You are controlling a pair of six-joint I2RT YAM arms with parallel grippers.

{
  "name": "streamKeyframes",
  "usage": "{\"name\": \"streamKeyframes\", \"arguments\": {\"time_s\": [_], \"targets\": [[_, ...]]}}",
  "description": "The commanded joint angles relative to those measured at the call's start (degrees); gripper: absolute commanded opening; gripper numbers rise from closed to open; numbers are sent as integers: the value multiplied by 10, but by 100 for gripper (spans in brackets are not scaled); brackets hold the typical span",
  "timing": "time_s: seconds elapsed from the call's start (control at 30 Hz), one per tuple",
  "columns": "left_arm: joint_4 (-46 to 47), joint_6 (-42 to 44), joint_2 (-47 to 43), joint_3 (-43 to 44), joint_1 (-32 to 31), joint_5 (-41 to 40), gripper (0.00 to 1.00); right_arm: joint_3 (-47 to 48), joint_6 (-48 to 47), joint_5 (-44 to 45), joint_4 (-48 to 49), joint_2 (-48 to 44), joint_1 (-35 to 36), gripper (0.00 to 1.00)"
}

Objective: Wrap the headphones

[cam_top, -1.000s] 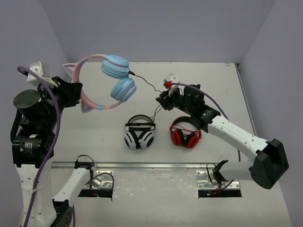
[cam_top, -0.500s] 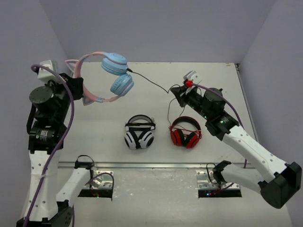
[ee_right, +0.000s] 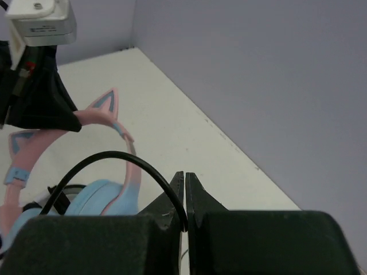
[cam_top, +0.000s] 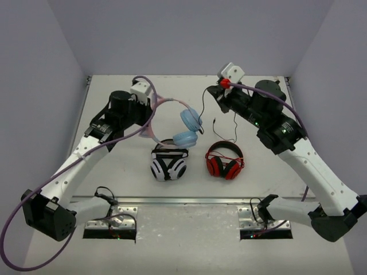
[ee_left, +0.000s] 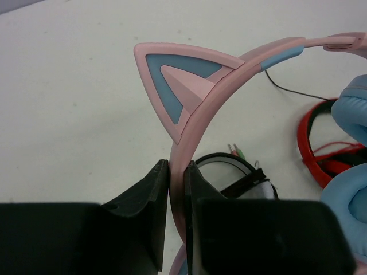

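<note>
The headphones (cam_top: 189, 122) have light blue ear cups, a pink headband and cat ears (ee_left: 178, 80). They hang above the table's middle, just behind the white-and-black pair. My left gripper (cam_top: 148, 117) is shut on the pink headband (ee_left: 176, 189), below one cat ear. Their thin black cable (cam_top: 203, 112) rises from the cups to my right gripper (cam_top: 212, 91), which is shut on it. In the right wrist view the cable (ee_right: 114, 157) arcs into the shut right gripper (ee_right: 184, 175). A loose end of the cable (cam_top: 234, 123) dangles below that gripper.
White-and-black headphones (cam_top: 169, 163) lie on the table under the blue cups. Red-and-black headphones (cam_top: 225, 161) lie to their right. A metal rail (cam_top: 172, 200) runs along the near edge. Grey walls close in the table at the back and sides.
My left arm swung the headphones from high at the far left to the table's middle. My right gripper shut on the cable and moved back and upward.
</note>
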Motion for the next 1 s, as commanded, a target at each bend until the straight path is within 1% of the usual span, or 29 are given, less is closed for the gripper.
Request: {"name": "streamKeyframes", "arguments": {"time_s": [0.0,0.03,0.07,0.1,0.13,0.23,0.3,0.43,0.47,0.63,0.77,0.83,0.93,0.97], "targets": [[58,65,-5,17,-63,76,1,53,-54,43,-90,48,8,1],[50,74,-1,23,-82,86,0,60,-58,51,-91,65,8,1],[30,85,9,29,-117,91,0,75,-66,53,-94,73,8,1],[22,89,14,41,-133,94,0,82,-68,54,-97,82,8,1],[3,99,24,48,-171,91,0,99,-71,54,-101,100,8,1],[-3,101,23,57,-220,78,1,134,-69,49,-137,130,8,1],[9,93,12,57,-233,91,0,136,-61,56,-146,148,8,1],[17,87,-3,69,-248,93,0,116,-44,103,-146,163,8,1],[26,86,-11,71,-250,109,0,110,-37,116,-140,170,9,1],[36,85,-18,82,-258,116,0,115,-14,133,-155,196,8,1],[70,75,-43,66,-259,79,0,110,7,117,-152,195,8,1],[103,64,-69,52,-259,72,0,113,14,100,-156,199,7,1],[140,47,-102,42,-259,67,0,108,40,59,-149,195,-4,1],[148,43,-110,37,-259,58,0,104,50,34,-144,191,-11,1]]}}
